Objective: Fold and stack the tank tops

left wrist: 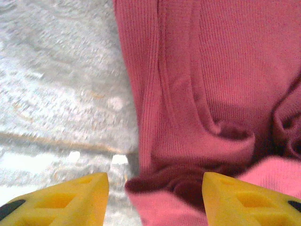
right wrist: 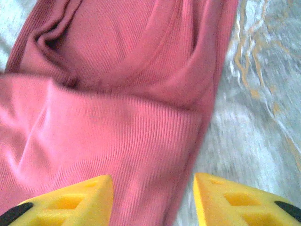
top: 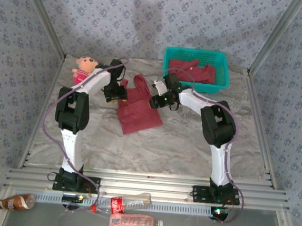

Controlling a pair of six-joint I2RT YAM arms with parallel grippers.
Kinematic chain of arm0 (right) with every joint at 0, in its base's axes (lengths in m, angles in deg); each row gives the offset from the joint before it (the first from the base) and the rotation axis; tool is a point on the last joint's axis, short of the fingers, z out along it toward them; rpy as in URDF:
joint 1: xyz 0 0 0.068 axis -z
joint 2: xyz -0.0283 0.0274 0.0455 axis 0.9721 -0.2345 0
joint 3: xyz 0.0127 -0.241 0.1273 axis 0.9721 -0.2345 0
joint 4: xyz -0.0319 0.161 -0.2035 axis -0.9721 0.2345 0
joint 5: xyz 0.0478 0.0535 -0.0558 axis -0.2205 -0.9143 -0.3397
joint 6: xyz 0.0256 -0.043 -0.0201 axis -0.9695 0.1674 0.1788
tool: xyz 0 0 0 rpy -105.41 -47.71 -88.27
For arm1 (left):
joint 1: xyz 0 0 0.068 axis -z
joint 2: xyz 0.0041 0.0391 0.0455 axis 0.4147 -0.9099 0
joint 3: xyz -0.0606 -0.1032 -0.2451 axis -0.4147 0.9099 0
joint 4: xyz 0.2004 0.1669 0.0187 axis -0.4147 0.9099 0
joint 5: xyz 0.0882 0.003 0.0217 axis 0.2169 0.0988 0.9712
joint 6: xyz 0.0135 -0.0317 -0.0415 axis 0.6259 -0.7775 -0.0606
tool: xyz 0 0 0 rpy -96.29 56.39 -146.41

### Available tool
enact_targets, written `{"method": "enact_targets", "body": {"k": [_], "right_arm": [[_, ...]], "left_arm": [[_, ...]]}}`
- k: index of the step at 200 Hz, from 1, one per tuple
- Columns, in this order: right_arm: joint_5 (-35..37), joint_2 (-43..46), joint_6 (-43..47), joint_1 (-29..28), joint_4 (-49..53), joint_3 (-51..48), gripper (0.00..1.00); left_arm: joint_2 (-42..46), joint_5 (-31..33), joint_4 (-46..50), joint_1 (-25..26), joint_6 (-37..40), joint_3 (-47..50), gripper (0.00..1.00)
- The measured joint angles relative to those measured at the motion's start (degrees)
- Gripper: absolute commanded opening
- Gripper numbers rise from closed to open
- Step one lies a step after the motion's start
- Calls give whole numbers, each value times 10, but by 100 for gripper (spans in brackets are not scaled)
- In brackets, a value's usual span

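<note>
Three patterned walls (top: 149, 17) are enclosing a marbled table (top: 190, 143). The maroon tank top (top: 138, 112) is lying near-to-far, straps pointing away. The left gripper (left wrist: 155, 193) and right gripper (right wrist: 153, 195) are gaping over it, grasping nothing.

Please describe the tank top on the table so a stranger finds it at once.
Start from the grey marbled table. Near its middle lies a dark red ribbed cloth tank top, partly folded. Unlike the other red tops, it is outside the teal plastic mesh basket.
</note>
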Motion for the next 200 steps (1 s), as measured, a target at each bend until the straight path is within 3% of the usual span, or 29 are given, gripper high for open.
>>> {"method": "enact_targets", "body": {"k": [29,61,91,136,170,200], "right_arm": [[1,106,62,0,15,-87,60],[4,151,103,-20,19,-136,63],[17,150,130,-43,26,-162,64],[14,102,92,-40,32,-154,63],[15,80,29,-38,44,-149,60],[13,74,-5,-43,45,-148,51]], "left_arm": [[145,-25,-22,11,-51,144,58],[242,-57,-67,73,-139,283,59],[247,-84,-139,126,-209,375,60],[236,-89,-207,127,-256,412,58],[207,-92,-252,128,-269,412,47],[192,-93,-254,127,-268,411,31]]}}
